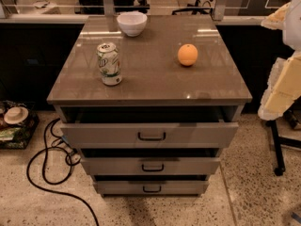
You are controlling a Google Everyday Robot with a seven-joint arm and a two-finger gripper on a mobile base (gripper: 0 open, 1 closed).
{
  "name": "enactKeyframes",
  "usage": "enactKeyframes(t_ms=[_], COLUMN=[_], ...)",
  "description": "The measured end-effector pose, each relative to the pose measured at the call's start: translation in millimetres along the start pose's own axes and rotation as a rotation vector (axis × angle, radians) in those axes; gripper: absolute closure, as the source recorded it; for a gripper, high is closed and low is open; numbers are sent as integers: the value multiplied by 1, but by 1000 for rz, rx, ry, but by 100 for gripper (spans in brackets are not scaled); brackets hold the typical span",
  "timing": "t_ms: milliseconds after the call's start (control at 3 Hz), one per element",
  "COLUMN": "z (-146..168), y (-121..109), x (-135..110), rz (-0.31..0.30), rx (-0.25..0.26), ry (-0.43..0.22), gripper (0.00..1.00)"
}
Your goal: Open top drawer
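Drawer status: the top drawer (197,135) is the widest front of three and sits directly under the cabinet top (150,76). Its front stands forward of the top's edge with a dark slot behind it, so I read it as partly out, not fully. The tray inside is lost in shadow.

The handle (151,136) is a small black loop at the centre of the front, with nothing on or near it. It's the sensible place to pull, since a centred pull should keep the drawer from skewing on its runners.

Below are the middle drawer (188,166) and the bottom drawer (183,188), with shorter fronts and the same black loops. There are thin dark gaps above each. I cannot tell whether they are cracked open or that is only shadow.

On top, a can (109,64) stands upright at front left, an orange (187,54) lies right of centre, and a white bowl (131,23) sits at the back. All are back from the front edge and none hangs over the drawer. My guess is a smooth pull leaves them alone, though a jolt could tip the can or roll the orange.

The gripper (286,86) is the pale blurred shape at the right edge of the view, about level with the cabinet top. It is well apart from the handle and touches nothing I can see. It is fully open. It sits off to the side, so finishing the pull calls for a reach across and down to the loop.

On the floor, a black cable (44,166) loops left of the cabinet foot, outside the drawer's path.
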State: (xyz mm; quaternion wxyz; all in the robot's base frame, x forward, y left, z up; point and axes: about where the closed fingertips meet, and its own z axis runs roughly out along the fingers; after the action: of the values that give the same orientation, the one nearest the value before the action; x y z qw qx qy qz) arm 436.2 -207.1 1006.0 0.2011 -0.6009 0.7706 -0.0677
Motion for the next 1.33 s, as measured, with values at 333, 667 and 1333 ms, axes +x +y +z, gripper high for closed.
enactKeyframes(t_ms=[333, 667, 1333], z=[0, 15, 84], y=[0, 13, 60], x=[0, -5, -42], rz=[0, -8, -76], rx=[0, 13, 52], ry=[0, -6, -68], gripper=[0, 0, 0])
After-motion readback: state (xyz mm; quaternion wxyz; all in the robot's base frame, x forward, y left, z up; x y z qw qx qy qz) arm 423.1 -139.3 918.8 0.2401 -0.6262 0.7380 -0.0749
